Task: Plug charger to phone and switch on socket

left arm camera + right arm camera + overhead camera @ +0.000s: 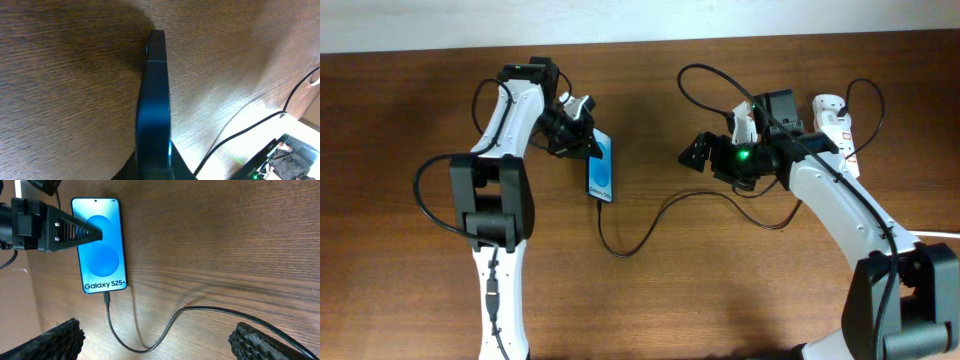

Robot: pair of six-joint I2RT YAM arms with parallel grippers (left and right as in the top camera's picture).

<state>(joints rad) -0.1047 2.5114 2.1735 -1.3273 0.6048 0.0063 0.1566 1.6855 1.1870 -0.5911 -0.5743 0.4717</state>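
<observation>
The phone (602,170) is held tilted over the wooden table, blue screen facing right; in the right wrist view (100,250) black text sits at its near end. My left gripper (582,140) is shut on the phone's left long edge, and the left wrist view shows the phone (154,100) edge-on between its fingers (155,172). The charger's black cable (640,235) loops across the table, and its plug tip (106,297) meets the phone's bottom edge. My right gripper (705,155) is open and empty right of the phone, over the cable (160,342). The white socket (835,125) lies at the far right, partly hidden by my right arm.
The cable runs on under my right arm towards the socket and loops behind it (705,80). The socket's thick white cord (935,235) leaves at the right edge. A pale wall borders the table's far edge (640,20).
</observation>
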